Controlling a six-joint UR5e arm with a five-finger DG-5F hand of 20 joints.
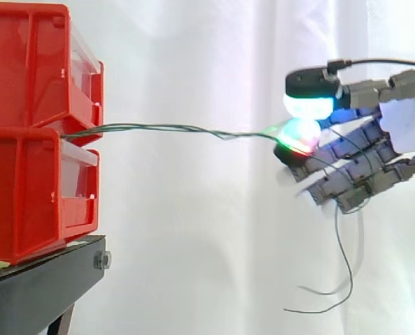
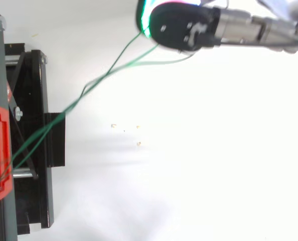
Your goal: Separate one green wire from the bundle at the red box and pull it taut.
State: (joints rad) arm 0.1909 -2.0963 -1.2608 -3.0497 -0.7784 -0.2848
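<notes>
Green wire [image 1: 158,128] | fingers [image 1: 302,136] pinch it | side: tails [image 1: 337,234] dangle | top: strands [image 2: 101,79] split

Hand [image 1: 367,142] pinches green wires [image 1: 165,128], stretched from stacked red bins [image 1: 33,132].

green wire's [image 1: 165,128] start hidden between red bins [image 1: 26,188], hand [image 1: 354,157] cut off right

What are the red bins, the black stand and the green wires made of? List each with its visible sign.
Red bins: likely moulded plastic, glossy, with ribbed walls.
Black stand: probably painted metal, matte, with a bolt head at its edge.
Green wires: thin, seemingly plastic-insulated; they twist together and bend freely.
</notes>
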